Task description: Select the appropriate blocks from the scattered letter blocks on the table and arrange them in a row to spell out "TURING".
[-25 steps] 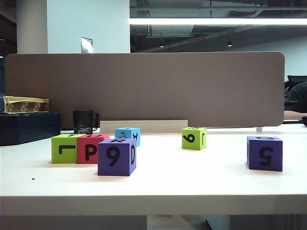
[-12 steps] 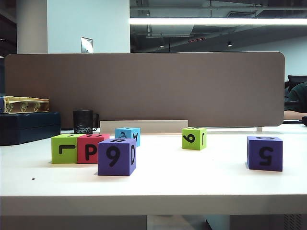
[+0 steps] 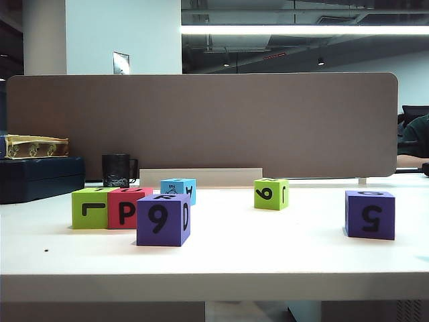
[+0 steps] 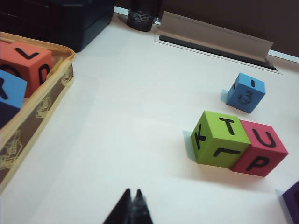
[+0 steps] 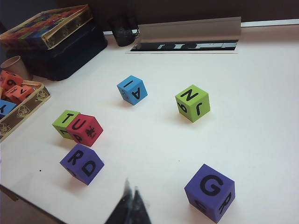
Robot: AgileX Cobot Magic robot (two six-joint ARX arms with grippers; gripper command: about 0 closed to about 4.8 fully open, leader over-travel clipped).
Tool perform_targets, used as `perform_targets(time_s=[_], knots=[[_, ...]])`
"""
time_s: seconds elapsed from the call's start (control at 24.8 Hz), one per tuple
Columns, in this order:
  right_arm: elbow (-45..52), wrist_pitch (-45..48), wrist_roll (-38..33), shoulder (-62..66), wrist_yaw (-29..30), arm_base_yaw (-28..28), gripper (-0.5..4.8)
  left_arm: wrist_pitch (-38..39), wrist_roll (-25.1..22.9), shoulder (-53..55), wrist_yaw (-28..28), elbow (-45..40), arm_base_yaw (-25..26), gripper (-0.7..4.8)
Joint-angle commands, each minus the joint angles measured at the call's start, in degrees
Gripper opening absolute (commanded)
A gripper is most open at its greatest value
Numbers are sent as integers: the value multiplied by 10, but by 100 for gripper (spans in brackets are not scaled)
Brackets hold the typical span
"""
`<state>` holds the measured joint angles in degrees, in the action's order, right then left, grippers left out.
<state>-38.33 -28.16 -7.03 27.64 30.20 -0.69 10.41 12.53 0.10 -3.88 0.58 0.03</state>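
Six letter blocks lie on the white table (image 3: 268, 248). A lime green T block (image 3: 90, 208) touches a red-pink U block (image 3: 126, 209). A purple R block (image 3: 163, 220) sits in front of them and a light blue I block (image 3: 178, 188) behind. Farther right are a lime green N block (image 5: 192, 103) and a purple G block (image 5: 210, 191). My left gripper (image 4: 132, 192) hovers shut and empty, short of the T block (image 4: 219, 138). My right gripper (image 5: 131, 186) is shut and empty between the R block (image 5: 82, 163) and the G block. Neither gripper shows in the exterior view.
A black mug (image 3: 116, 170) stands at the back before the brown-grey divider panel (image 3: 201, 121). A dark case (image 3: 40, 176) carries a yellow-rimmed box (image 3: 37, 146) at the far left. A yellow-rimmed tray (image 4: 42, 43) of spare blocks lies left of the row.
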Motion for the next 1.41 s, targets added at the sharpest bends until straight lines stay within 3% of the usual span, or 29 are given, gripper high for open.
perform_targets(time_s=[0.04, 0.16, 0.48, 0.73, 1.05, 1.17, 1.41], knots=[[-3, 5, 0, 0, 4, 0, -1, 0, 2, 0, -35, 2, 0, -6], [-3, 4, 0, 0, 4, 0, -1, 3, 19, 0, -76, 14, 0, -6], [-3, -25, 0, 0, 4, 0, -1, 45, 34, 1, -86, 103, 0, -6], [-3, -25, 0, 0, 4, 0, -1, 56, 102, 15, -104, 156, 0, -6], [-3, -28, 0, 0, 4, 0, -1, 58, 99, 101, -168, 202, 0, -6], [-3, -29, 0, 0, 4, 0, -1, 58, 73, 174, -220, 230, 0, -6], [-3, -29, 0, 0, 4, 0, -1, 58, 38, 294, -233, 308, 0, -6]])
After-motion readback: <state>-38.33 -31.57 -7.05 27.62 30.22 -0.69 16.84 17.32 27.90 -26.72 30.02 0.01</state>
